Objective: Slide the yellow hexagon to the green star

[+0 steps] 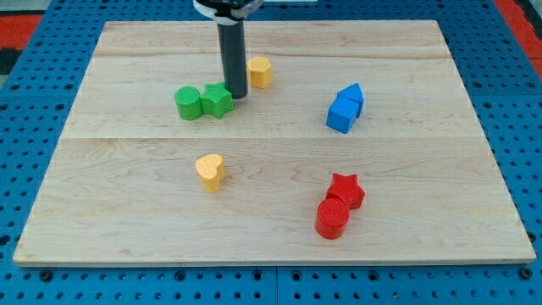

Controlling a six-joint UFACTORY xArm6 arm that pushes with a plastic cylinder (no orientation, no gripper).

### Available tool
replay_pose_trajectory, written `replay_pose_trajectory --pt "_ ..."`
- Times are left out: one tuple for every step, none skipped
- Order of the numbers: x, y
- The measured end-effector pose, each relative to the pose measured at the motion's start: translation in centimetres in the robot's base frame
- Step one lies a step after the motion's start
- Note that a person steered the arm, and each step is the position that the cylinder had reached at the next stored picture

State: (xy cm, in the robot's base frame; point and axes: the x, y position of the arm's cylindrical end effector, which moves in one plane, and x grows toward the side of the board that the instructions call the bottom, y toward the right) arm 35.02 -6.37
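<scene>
The yellow hexagon (pixel 260 72) sits at the upper middle of the wooden board (pixel 118 195). The green star (pixel 217 100) lies a little to its lower left, touching a green round block (pixel 189 102) on its left. My tip (pixel 236 95) stands between the hexagon and the star, right at the star's right edge and just left of and below the hexagon. The rod rises straight up out of the view's top.
A yellow heart (pixel 209 171) lies below the middle. Two blue blocks (pixel 345 108) sit together at the right. A red star (pixel 345 191) and a red cylinder (pixel 332 219) touch at the lower right. Blue pegboard surrounds the board.
</scene>
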Motion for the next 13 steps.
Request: replay_pose_trajectory --pt "-1.8 -3.2" --pt "-3.6 -5.9" --pt "-5.8 -6.5" --pt "-7.6 -5.7" --pt "-7.7 -4.7" --pt "-7.3 -2.5" --pt "-6.5 0.4" --pt "-6.5 3.4" --pt "-5.3 5.1" --pt "-3.4 5.5" --pt "-3.7 5.5" --pt "-4.6 6.5" --pt "-5.0 8.1"
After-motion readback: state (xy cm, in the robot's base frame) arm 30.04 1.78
